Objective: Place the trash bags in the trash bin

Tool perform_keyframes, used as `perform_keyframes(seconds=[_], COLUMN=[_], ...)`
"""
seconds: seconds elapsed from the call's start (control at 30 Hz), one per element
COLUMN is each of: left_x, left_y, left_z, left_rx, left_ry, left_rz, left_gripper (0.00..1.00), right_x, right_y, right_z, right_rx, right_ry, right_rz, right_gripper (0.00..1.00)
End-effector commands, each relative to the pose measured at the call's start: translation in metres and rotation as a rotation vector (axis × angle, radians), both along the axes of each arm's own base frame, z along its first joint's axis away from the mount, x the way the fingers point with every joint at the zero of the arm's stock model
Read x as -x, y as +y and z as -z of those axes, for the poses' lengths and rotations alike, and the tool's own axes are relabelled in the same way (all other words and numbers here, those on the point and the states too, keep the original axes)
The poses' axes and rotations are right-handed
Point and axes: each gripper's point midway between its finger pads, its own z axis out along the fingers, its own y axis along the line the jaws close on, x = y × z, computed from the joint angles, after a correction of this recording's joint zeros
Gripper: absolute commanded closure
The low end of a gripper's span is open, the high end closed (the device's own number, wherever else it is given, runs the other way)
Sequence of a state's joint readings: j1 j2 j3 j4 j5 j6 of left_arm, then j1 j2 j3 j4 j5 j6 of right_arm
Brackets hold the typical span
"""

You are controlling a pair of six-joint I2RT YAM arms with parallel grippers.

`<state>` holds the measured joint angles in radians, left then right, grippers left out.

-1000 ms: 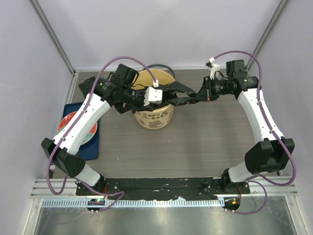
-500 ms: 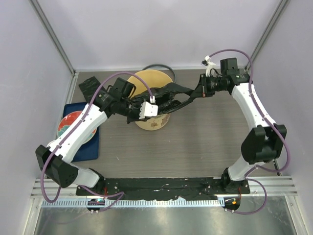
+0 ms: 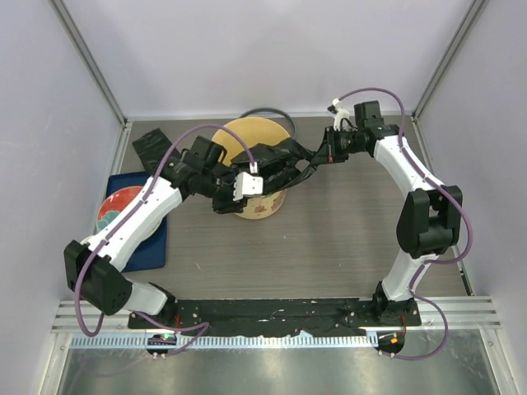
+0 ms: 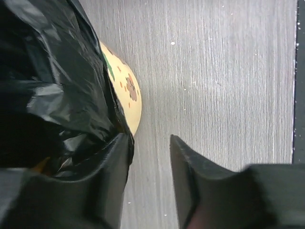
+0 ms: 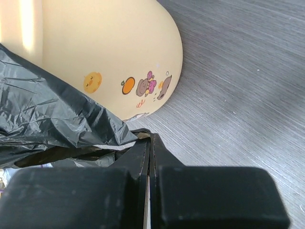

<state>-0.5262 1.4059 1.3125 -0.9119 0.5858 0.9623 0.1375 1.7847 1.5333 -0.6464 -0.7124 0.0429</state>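
Note:
The cream-yellow trash bin [image 3: 239, 136] stands at the back middle of the table. A crinkly black trash bag [image 3: 284, 156] lies bunched over its right front rim. My left gripper [image 3: 241, 203] hovers at the bin's front, open. In the left wrist view, bare table shows between the left gripper's [image 4: 150, 138] fingers. The bag [image 4: 57, 86] lies against the inside of the left finger and hangs over the bin [image 4: 127, 93]. My right gripper [image 3: 315, 156] is shut on the bag's edge, just right of the bin. The right wrist view has the right gripper's [image 5: 151, 136] tips pinching film of the bag [image 5: 52, 114] beside the bin's wall [image 5: 109, 43].
A blue tray [image 3: 156, 243] with a red plate [image 3: 119, 210] lies at the left. A small folded black packet [image 3: 151, 146] lies at the back left. A grey ring [image 3: 265, 112] lies behind the bin. Frame posts and walls close in both sides.
My left gripper has opened and let go of the bag. The right arm has swung left toward the bin, so the stretched bag has gone slack and bunched over the rim.

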Motion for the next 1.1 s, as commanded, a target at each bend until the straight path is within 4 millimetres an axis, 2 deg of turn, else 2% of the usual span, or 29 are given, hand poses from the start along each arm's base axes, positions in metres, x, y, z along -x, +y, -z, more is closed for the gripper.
perform_keyframes(seconds=[0.0, 0.03, 0.1, 0.13, 0.2, 0.27, 0.33, 0.37, 0.4, 0.47, 0.5, 0.6, 0.67, 0.77, 0.8, 0.87, 0.9, 0.93, 1.0, 1.07], left_x=[0.019, 0.026, 0.038, 0.044, 0.047, 0.039, 0.023, 0.007, -0.005, -0.030, -0.040, -0.060, -0.067, -0.082, -0.088, -0.105, -0.113, -0.122, -0.135, -0.146], left_y=[-0.004, -0.006, -0.003, -0.003, 0.001, 0.003, 0.003, 0.008, 0.006, 0.013, 0.013, 0.017, 0.016, 0.023, 0.027, 0.041, 0.045, 0.056, 0.063, 0.074], left_z=[-0.075, -0.087, -0.112, -0.118, -0.129, -0.135, -0.144, -0.143, -0.151, -0.146, -0.150, -0.137, -0.125, -0.121, -0.124, -0.133, -0.129, -0.132, -0.122, -0.121], left_rx=[0.142, 0.180, 0.231, 0.249, 0.272, 0.296, 0.340, 0.326, 0.354, 0.319, 0.336, 0.292, 0.261, 0.262, 0.279, 0.333, 0.335, 0.350, 0.363, 0.397], left_ry=[-0.015, 0.014, -0.004, 0.006, -0.021, -0.024, -0.068, -0.104, -0.137, -0.193, -0.227, -0.284, -0.284, -0.305, -0.304, -0.294, -0.276, -0.269, -0.207, -0.157], left_rz=[-0.026, -0.039, -0.044, -0.051, -0.072, -0.141, -0.188, -0.268, -0.301, -0.389, -0.409, -0.430, -0.420, -0.461, -0.488, -0.574, -0.595, -0.631, -0.682, -0.742], left_gripper=[0.47, 0.41, 0.36, 0.36, 0.35, 0.35, 0.34, 0.34, 0.33, 0.33, 0.31, 0.30, 0.30, 0.38, 0.49, 0.61, 0.70, 0.74, 0.85, 0.90], right_x=[-0.020, -0.020, -0.020, -0.019, -0.019, -0.018, -0.017, -0.018, -0.018, -0.018, -0.019, -0.020, -0.022, -0.028, -0.031, -0.036, -0.039, -0.041, -0.048, -0.051], right_y=[0.008, 0.010, 0.014, 0.015, 0.018, 0.021, 0.026, 0.026, 0.027, 0.029, 0.030, 0.034, 0.035, 0.035, 0.035, 0.033, 0.034, 0.034, 0.034, 0.039], right_z=[-0.042, -0.048, -0.055, -0.058, -0.060, -0.058, -0.057, -0.057, -0.056, -0.058, -0.059, -0.064, -0.065, -0.067, -0.068, -0.066, -0.069, -0.069, -0.068, -0.067], right_rx=[-0.064, -0.072, -0.084, -0.086, -0.087, -0.081, -0.077, -0.076, -0.076, -0.074, -0.076, -0.081, -0.079, -0.067, -0.062, -0.045, -0.043, -0.036, -0.023, -0.023], right_ry=[-0.136, -0.149, -0.170, -0.179, -0.185, -0.186, -0.189, -0.189, -0.185, -0.192, -0.194, -0.204, -0.205, -0.223, -0.230, -0.237, -0.249, -0.251, -0.261, -0.260], right_rz=[-0.005, -0.008, -0.013, -0.016, -0.020, -0.025, -0.033, -0.033, -0.032, -0.035, -0.035, -0.035, -0.033, -0.024, -0.021, -0.004, -0.001, 0.008, 0.020, 0.022], right_gripper=[0.99, 0.99, 0.99, 0.99, 0.99, 0.99, 0.99, 0.99, 0.99, 0.99, 0.99, 0.99, 0.99, 0.99, 0.99, 0.99, 0.99, 0.99, 0.99, 0.99])
